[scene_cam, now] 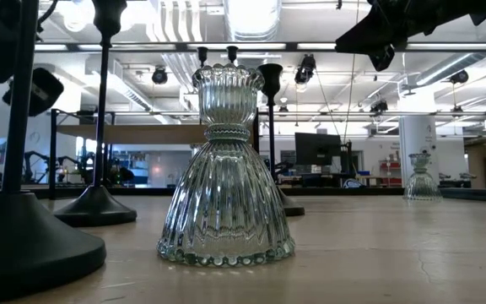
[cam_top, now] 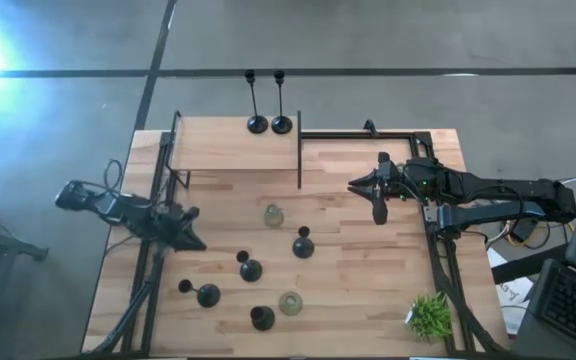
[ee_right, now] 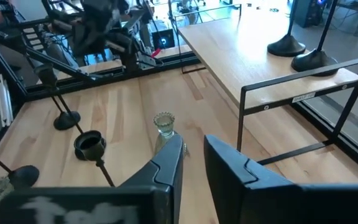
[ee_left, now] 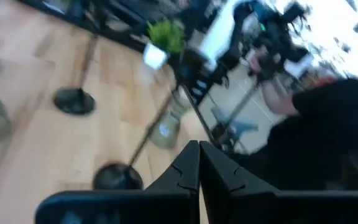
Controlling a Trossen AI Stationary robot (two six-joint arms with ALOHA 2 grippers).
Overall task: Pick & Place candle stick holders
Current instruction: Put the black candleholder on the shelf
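We're looking down on the table, and the right gripper [cam_top: 379, 212] hangs above the wood near the raised shelf [cam_top: 233, 150], its fingers [ee_right: 166, 163] parted by a narrow gap with nothing between them. Just ahead of that pincer, a little farther out over the table, stands a clear glass holder [cam_top: 273, 215], upright and untouched. Beyond it, toward the table's middle, we pick out a tall black holder [cam_top: 303, 245], and farther off still another tall black holder [cam_top: 250, 268].

Across from the right pincer, the left gripper [cam_top: 190, 238] sits at the opposite side of the table, and we see its two fingers [ee_left: 185, 171] pressed together, holding nothing. Close by it stands a black holder with a thin stem [cam_top: 206, 294], and farther along toward the near edge a tall black holder [cam_top: 261, 318] stands beside a second clear glass holder [cam_top: 290, 303].

Up on the shelf, off to the side of the right pincer, two tall black holders [cam_top: 268, 122] stand side by side, bases nearly touching. In front of the right arm, near the table's corner, we spot a small green plant [cam_top: 430, 314].
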